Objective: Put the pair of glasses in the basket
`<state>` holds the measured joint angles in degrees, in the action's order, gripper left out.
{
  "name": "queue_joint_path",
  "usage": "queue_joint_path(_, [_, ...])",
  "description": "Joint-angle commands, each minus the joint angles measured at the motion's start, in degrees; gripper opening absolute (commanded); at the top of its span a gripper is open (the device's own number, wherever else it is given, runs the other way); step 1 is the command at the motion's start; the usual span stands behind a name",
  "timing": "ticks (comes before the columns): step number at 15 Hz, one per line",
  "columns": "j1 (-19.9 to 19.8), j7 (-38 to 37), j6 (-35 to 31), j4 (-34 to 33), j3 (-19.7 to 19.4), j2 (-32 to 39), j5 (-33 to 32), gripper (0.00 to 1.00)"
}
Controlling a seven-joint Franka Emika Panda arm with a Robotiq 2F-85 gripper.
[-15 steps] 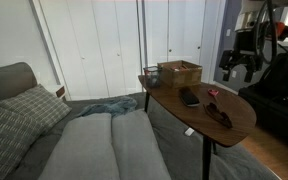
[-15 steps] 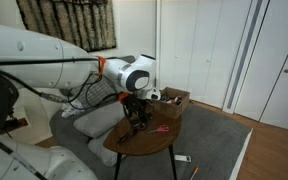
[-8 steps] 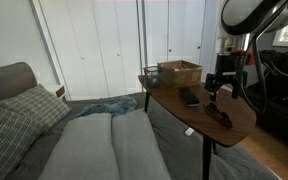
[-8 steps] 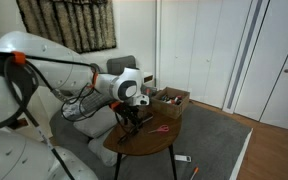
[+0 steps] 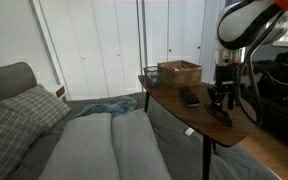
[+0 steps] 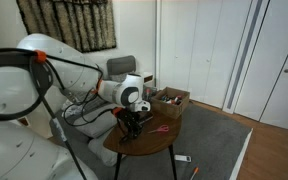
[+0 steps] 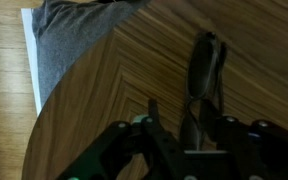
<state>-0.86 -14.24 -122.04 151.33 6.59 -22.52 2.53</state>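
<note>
The gripper (image 7: 187, 128) is seen spread open low over the pair of glasses (image 7: 203, 68), laid flat on the table (image 7: 114, 80) just ahead between its fingers, probably so that they can be grasped for the basket (image 5: 179, 72), well apart from it.

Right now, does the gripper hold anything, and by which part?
Nothing is held. The open gripper hangs over the glasses, which lie on the table.

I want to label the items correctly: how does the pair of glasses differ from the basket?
The pair of glasses is dark, small and flat; the basket is light brown, much larger, with upright sides. The glasses lie below the gripper; the basket stands apart from it, at the table's other end. Both rest on the wooden table.
</note>
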Motion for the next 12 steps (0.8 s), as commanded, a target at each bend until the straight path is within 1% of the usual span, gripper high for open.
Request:
queue_joint_path(1, [0.1, -1.7, -3.0, 0.1, 0.2, 1.9, -1.8, 0.18])
queue_joint_path(3, [0.3, -1.8, -3.7, 0.1, 0.1, 1.9, -1.9, 0.06])
queue_joint_path(5, [0.3, -1.8, -3.7, 0.1, 0.2, 1.5, -2.3, 0.00])
queue_joint_path(6, [0.5, -1.5, -3.4, 0.1, 0.2, 0.8, -2.2, 0.00])
queue_joint_path(7, [0.6, -1.4, -2.7, 0.2, 0.1, -0.2, -2.0, 0.03])
queue_joint_path(9, [1.4, 0.3, -1.3, 0.4, -0.9, -4.3, 0.1, 0.03])
queue_joint_path(10, [1.1, 0.3, -1.5, 0.5, -1.4, -6.4, 0.4, 0.03])
queue_joint_path(11, [0.5, 0.3, -2.5, 0.5, -2.8, -9.3, 1.7, 0.02])
queue_joint_path(12, [-0.2, 0.3, -1.7, -0.2, -3.8, -11.1, 2.0, 0.02])
